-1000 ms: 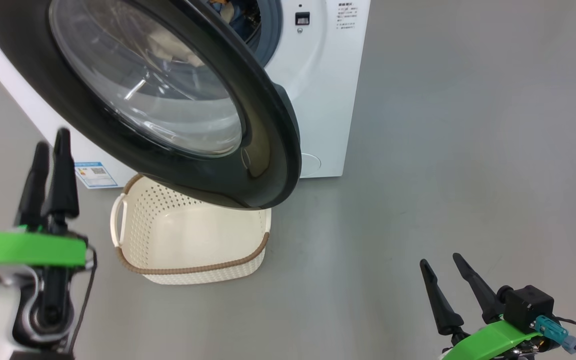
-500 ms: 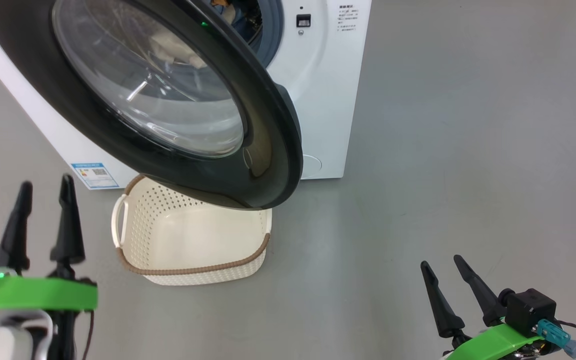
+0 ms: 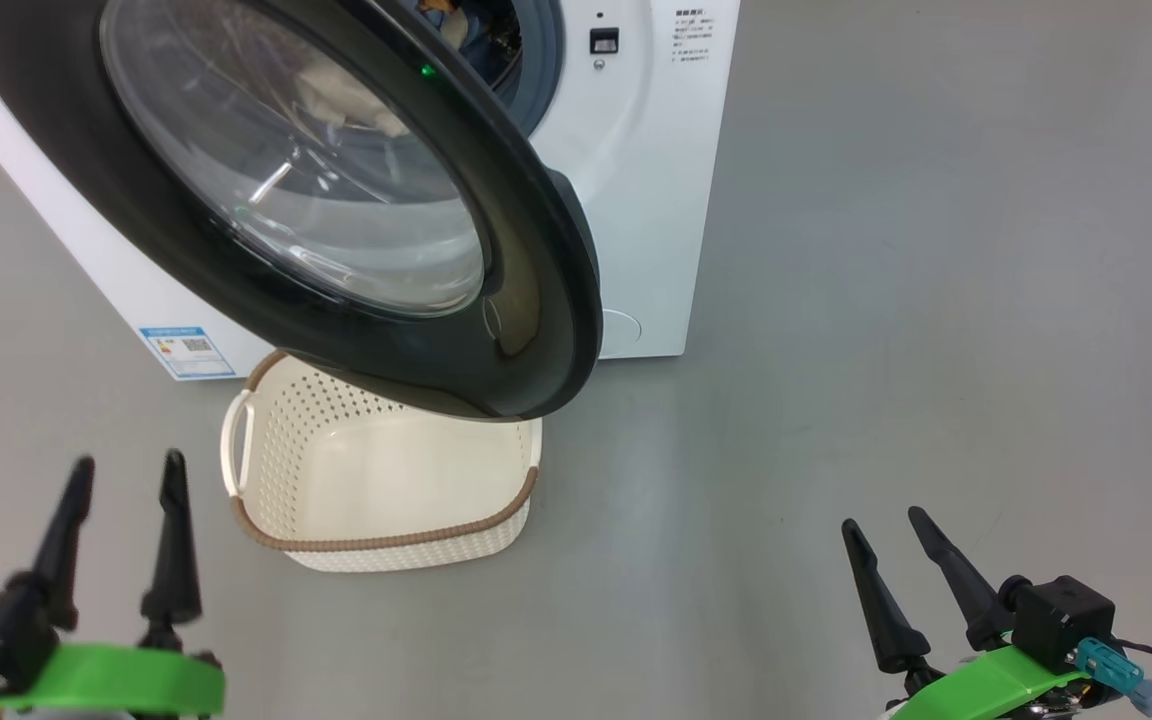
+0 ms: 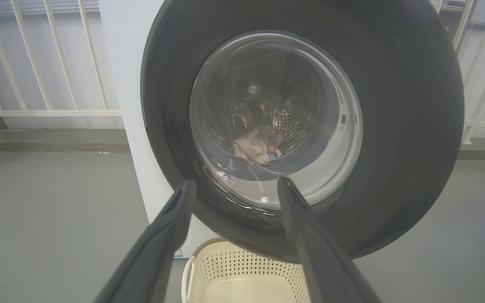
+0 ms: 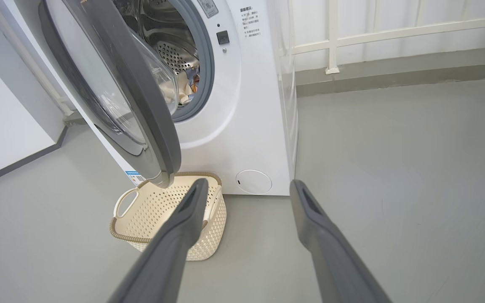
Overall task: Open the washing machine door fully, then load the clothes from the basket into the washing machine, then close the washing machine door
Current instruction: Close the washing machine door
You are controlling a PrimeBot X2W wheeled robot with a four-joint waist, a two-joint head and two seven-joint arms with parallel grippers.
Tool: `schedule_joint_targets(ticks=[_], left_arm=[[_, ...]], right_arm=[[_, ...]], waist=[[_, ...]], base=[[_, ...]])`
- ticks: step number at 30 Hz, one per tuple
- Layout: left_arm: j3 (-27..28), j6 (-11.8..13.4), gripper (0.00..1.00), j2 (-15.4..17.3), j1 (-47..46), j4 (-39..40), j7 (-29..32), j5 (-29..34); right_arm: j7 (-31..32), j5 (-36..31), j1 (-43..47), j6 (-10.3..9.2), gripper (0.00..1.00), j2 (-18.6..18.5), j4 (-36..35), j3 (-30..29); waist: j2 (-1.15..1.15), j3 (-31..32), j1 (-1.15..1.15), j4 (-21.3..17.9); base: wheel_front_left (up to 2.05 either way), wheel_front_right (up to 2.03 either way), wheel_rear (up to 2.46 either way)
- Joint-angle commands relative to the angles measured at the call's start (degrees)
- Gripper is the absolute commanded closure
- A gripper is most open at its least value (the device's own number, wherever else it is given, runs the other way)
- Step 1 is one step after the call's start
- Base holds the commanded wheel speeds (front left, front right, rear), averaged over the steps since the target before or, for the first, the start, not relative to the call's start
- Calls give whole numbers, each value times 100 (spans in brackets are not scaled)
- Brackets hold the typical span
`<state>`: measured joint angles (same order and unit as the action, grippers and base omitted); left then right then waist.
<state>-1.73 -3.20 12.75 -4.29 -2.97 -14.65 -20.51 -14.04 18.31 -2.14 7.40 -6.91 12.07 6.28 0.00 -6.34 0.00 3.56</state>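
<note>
The washing machine door (image 3: 356, 220) hangs partly swung out over the basket (image 3: 376, 480), its black ring and glass bowl facing me. The white washing machine (image 3: 636, 170) stands behind it. Through the glass in the left wrist view, the clothes (image 4: 261, 145) lie in the steel drum, and a strip of them (image 5: 185, 90) shows past the door's edge in the head view. The cream basket (image 5: 158, 214) on the floor holds nothing that I can see. My left gripper (image 3: 126, 490) is open at the lower left, apart from the door. My right gripper (image 3: 886, 535) is open at the lower right, holding nothing.
Grey floor (image 3: 886, 300) spreads wide to the right of the machine. A white railing (image 5: 373, 29) runs along the back wall, and a white wall (image 5: 2, 126) stands to the machine's left. A round service cap (image 3: 621, 330) and a blue label (image 3: 186, 350) mark the machine's lower front.
My left gripper has dropped down and back toward the lower left corner, away from the door. The door, basket and right gripper stay put.
</note>
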Motion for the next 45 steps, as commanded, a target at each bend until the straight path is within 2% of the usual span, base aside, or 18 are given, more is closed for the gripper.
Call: schedule_joint_targets(ticks=[1,15,23,32,45], left_arm=[[227,34,0,100,21,139,-34,145],[535,44,0,-261,816,298,-35,787],[625,-36,0,-497,1169,351,-35,990],[799,-67,0,-680,1212,251,-35,1070],[854,-147,0,-774,1248,100,-35,1173]], right_arm=[[-33,0,-19,9,0,-17,-153,115],[-6,-40,4,9,0,-21,-384,131],[18,-64,51,9,0,-17,-497,101],[31,-82,129,9,0,6,-506,60],[57,-90,205,9,0,0,-538,43]], waist=[[0,14,0,-7],[0,161,0,-12],[0,223,0,-59],[0,337,0,-72],[0,431,0,-70]], base=[[0,0,0],[0,0,0],[0,0,0],[0,0,0],[0,0,0]])
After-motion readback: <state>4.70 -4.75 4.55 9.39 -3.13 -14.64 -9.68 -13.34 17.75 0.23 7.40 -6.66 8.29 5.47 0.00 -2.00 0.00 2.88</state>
